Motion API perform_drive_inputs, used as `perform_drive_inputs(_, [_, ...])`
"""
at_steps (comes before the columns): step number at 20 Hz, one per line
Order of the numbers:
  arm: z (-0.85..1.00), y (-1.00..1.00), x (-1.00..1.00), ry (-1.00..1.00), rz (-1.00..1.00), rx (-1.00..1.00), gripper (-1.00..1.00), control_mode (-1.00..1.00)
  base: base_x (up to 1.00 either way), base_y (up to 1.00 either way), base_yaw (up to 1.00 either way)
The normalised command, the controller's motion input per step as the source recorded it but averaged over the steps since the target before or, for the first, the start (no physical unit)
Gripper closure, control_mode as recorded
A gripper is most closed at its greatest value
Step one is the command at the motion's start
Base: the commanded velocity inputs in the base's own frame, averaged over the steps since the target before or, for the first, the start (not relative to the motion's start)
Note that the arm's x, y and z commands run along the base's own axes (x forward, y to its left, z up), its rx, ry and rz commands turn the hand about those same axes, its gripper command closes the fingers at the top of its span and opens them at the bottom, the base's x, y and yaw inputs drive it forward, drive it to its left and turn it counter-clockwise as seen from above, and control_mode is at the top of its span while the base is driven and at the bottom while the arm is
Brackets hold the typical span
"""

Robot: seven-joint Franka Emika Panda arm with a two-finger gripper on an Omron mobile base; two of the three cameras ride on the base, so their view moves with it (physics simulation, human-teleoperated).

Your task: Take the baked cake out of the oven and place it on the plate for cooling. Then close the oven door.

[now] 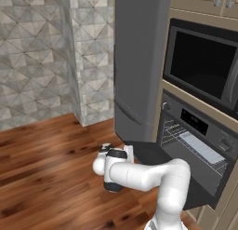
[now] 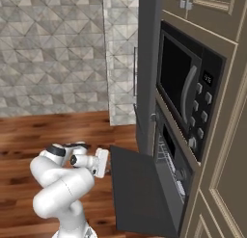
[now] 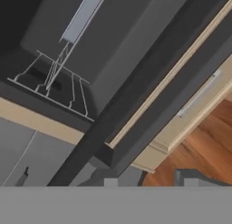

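Built-in oven (image 1: 195, 145) set in a tall cabinet column, directly below a microwave (image 1: 204, 66) with a dark window. The oven door (image 1: 153, 154) hangs open, dropped to roughly horizontal, its dark inner face turned upward; in the right base view the same door (image 2: 140, 189) projects from the cavity toward the left. Wire racks (image 1: 186, 140) span the lit cavity, and a pale grey rectangular tray (image 1: 202, 147) lies on the upper rack. A round knob (image 1: 166, 106) sits at the left end of the control strip, left of the small digital display (image 1: 194, 121). In the hand view no baked cake can be seen on the wire rack (image 3: 54, 89) in the cavity. The white arm (image 1: 153, 178) bends low in front of the open door, its hand turned toward the oven. The gripper (image 2: 102, 163) hovers just beside the near left edge of the door, over the wooden floor (image 1: 46, 164). Whether its fingers are parted or closed cannot be told from these views. A tall grey refrigerator (image 1: 139, 61) stands left of the oven column, with a patterned tile wall (image 1: 42, 52) beyond
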Motion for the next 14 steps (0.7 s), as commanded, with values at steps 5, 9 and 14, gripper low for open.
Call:
perform_drive_inputs(5, [0.15,-1.00,0.84,-0.09,0.00,0.00,-1.00,-1.00,0.00,0.00,0.00])
perform_drive_inputs(9, [0.20,-1.00,0.89,-0.16,0.00,0.01,-1.00,-1.00,0.00,0.00,0.00])
perform_drive_inputs(14, [0.23,-1.00,0.93,-0.20,0.01,0.03,-1.00,-1.00,0.00,0.00,0.00])
